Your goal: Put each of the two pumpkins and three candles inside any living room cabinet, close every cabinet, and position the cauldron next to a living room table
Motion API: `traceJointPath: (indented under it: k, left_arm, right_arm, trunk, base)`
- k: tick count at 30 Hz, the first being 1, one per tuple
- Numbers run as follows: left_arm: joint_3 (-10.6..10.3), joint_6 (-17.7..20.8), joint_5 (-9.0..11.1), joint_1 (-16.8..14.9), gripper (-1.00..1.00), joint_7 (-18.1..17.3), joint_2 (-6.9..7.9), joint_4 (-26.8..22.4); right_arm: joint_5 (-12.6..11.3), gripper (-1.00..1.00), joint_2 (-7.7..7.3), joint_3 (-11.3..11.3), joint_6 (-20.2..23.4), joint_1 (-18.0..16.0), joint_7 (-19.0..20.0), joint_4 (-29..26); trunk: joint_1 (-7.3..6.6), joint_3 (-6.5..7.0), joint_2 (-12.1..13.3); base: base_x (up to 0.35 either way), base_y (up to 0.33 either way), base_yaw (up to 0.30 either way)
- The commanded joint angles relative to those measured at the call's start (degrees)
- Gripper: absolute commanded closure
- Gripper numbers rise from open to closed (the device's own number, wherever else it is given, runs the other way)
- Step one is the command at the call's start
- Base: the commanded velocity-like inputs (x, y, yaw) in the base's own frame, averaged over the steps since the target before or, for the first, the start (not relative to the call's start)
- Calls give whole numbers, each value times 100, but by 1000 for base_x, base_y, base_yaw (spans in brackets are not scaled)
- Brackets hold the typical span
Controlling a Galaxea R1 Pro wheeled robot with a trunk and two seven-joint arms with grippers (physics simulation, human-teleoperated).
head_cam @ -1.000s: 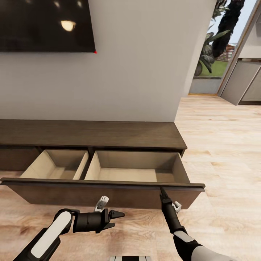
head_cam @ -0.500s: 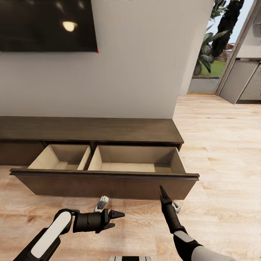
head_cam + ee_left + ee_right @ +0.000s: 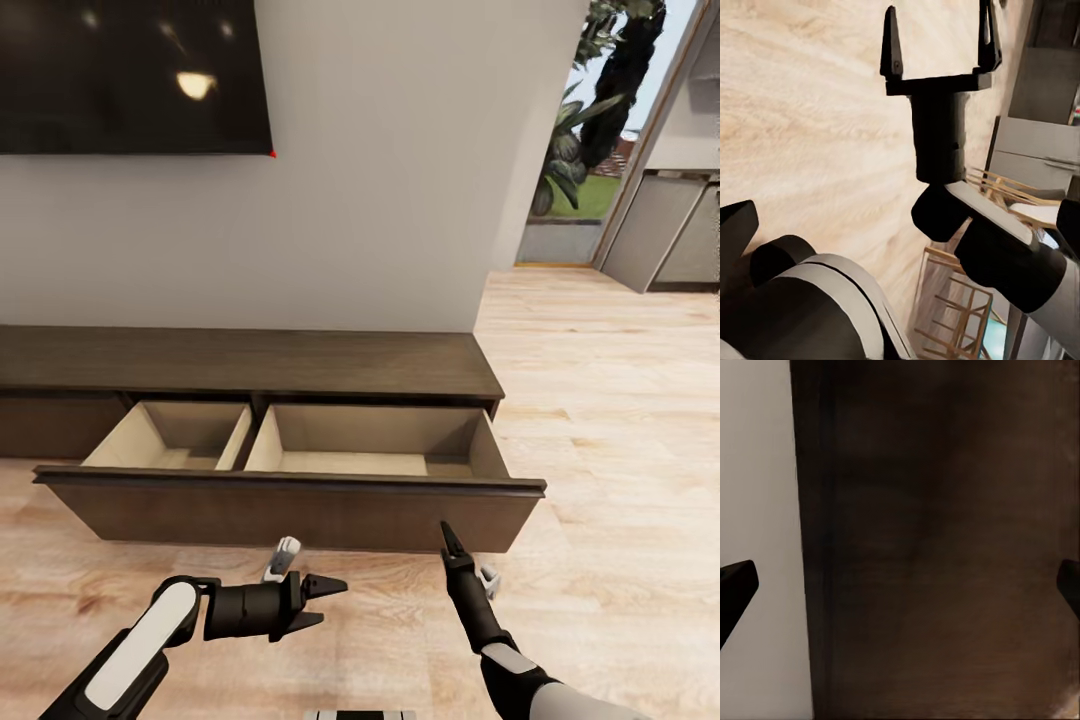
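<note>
Your cabinet (image 3: 250,362) runs low along the grey wall: a long dark-brown wooden unit with a flat matte top showing faint grain. Its wide drawer (image 3: 290,510) stands pulled out, one plain handleless front spanning two pale beige compartments split by a thin partition. Both compartments show bare, smooth panels inside.

Your right gripper (image 3: 451,541) sits just in front of the drawer front near its right end, pointing up at it, the tip apart from the wood. In the head view the black fingers read as one narrow point; in the right wrist view the fingertips (image 3: 736,585) sit at opposite edges of the frame, so the pincer is spread wide, with dark wood grain (image 3: 945,547) and a pale strip ahead of it.

Your left gripper (image 3: 326,600) hangs over the floor (image 3: 620,420), pointing towards your right arm, its tapered black fingers spread and holding nothing. The left wrist view shows your right gripper (image 3: 939,45) as a spread two-pronged fork.

The floor is light plank wood. A glossy black screen (image 3: 130,75) is mounted on the wall above the cabinet.
</note>
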Motion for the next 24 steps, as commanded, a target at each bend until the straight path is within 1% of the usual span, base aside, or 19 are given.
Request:
traceJointPath:
  k: [1, 3, 4, 5, 8, 9, 11, 12, 13, 14, 16, 17, 19, 22, 24]
  left_arm:
    - [-7, 6, 10, -4, -100, 6, 4, -3]
    - [-7, 6, 14, -4, -100, 14, 11, -4]
    - [-7, 6, 16, -4, -100, 18, 18, -4]
    - [-5, 6, 16, -4, -100, 19, 22, -4]
    - [-5, 6, 17, -4, -100, 36, 32, -4]
    - [-6, 6, 15, -4, -100, 40, 32, -4]
    - [-6, 2, 4, -4, -100, 62, 34, 4]
    - [1, 0, -1, -4, -100, 84, 36, 19]
    - [13, -1, -6, -4, -100, 119, 38, 31]
    - [19, -1, -8, -4, -100, 142, 41, 38]
    - [38, -2, -14, -4, -100, 285, 43, 61]
    - [31, -4, -15, -4, -100, 408, 28, 69]
    - [9, -4, 9, -4, -100, 849, -16, 81]
    - [41, -3, 22, -4, -100, 980, -17, 83]
    - [49, -3, 25, -4, -100, 1001, -14, 83]
  right_arm:
    - [-5, -100, 2, 51, -45, -4, -51, 131]
    - [120, -100, 2, 54, -33, -4, -131, 380]
    - [285, -100, -2, 53, -25, 2, -146, 475]
    - [345, -100, -2, 52, -23, 4, -146, 495]
    - [805, -100, -5, 57, -16, 18, -114, 552]
    - [905, -100, -5, 57, -16, 19, -110, 557]
    - [1379, -100, -25, 54, -10, 21, -102, 569]
    - [1590, -100, -47, 53, -8, 21, -97, 574]
    - [1754, -100, -73, 52, -11, 22, -93, 576]
    - [1817, -100, -86, 52, -13, 22, -92, 576]
    - [1993, -100, -127, 52, -12, 22, -104, 577]
    - [2010, -100, -129, 51, -15, 24, -114, 577]
    - [2064, -100, -136, 51, -6, 29, -148, 575]
    - [2100, -100, -141, 51, 10, 31, -178, 575]
    - [2186, -100, -151, 51, 5, 31, -183, 578]
  trunk:
    - [-4, 18, 0]
    - [-9, 63, 2]
    - [-11, 85, 4]
    - [-14, 107, 5]
    - [-22, 174, 9]
    - [-24, 196, 10]
    - [-29, 240, 13]
    - [-32, 262, 14]
    - [-34, 284, 16]
    - [-37, 306, 17]
    - [-80, 342, 96]
    - [-102, 360, 136]
    - [-146, 396, 217]
    - [-212, 450, 337]
    - [-256, 486, 417]
  base:
    - [0, 0, 0]
    - [0, 0, 0]
    - [0, 0, 0]
    - [0, 0, 0]
    - [0, 0, 0]
    - [0, 0, 0]
    - [0, 0, 0]
    - [0, 0, 0]
    - [0, 0, 0]
    - [0, 0, 0]
    - [0, 0, 0]
    - [0, 0, 0]
    - [0, 0, 0]
    - [0, 0, 0]
    - [0, 0, 0]
